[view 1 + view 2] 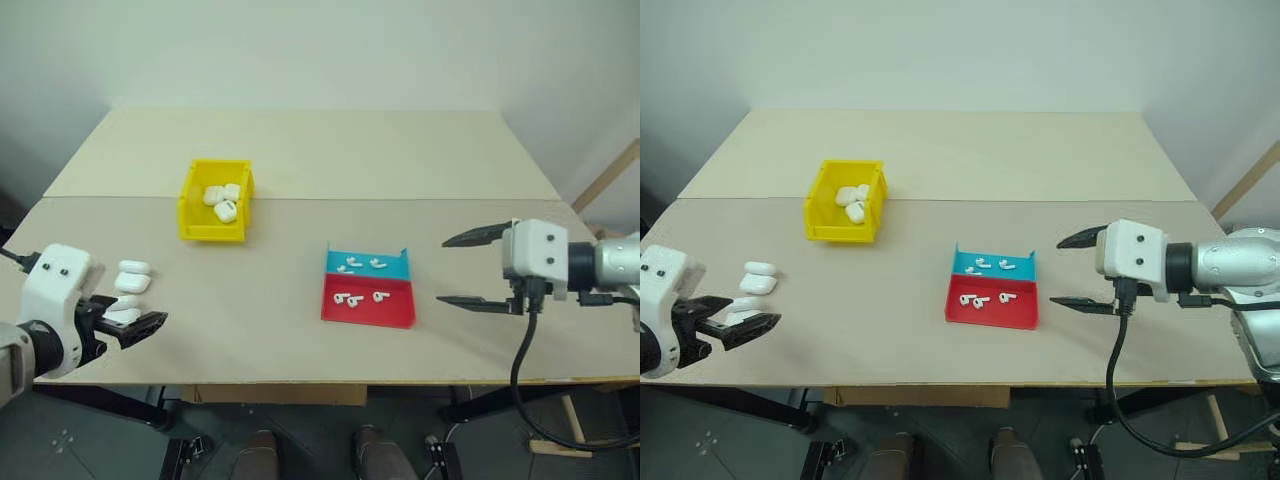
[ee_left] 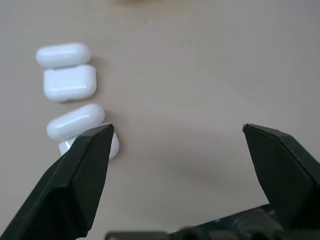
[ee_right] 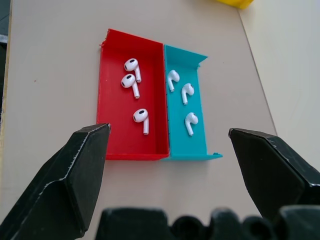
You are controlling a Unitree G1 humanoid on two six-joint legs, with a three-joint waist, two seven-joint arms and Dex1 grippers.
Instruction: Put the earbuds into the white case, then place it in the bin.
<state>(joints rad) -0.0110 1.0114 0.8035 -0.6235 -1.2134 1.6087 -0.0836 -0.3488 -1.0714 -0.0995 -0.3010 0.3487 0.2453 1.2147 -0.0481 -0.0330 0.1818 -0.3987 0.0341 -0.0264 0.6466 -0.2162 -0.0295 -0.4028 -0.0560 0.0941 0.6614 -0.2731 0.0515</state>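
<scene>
Two open white cases (image 1: 132,283) lie in a row near the table's left edge. My left gripper (image 1: 135,318) hovers open right at the near end of that row. In the left wrist view one finger (image 2: 82,170) partly hides the nearest case (image 2: 114,146). The earbuds (image 3: 141,116) lie in a flat tray, three in its red half (image 3: 115,130) and three in its blue half (image 3: 197,145). To the right of the tray my right gripper (image 1: 442,270) hangs open and empty, pointing at it. The yellow bin (image 1: 188,205) stands at the back left with more white cases inside.
The red-and-blue tray (image 1: 392,313) sits at the table's centre, near the front edge. A seam (image 1: 400,198) runs across the table behind the bin. The bin's front wall (image 1: 840,235) faces me.
</scene>
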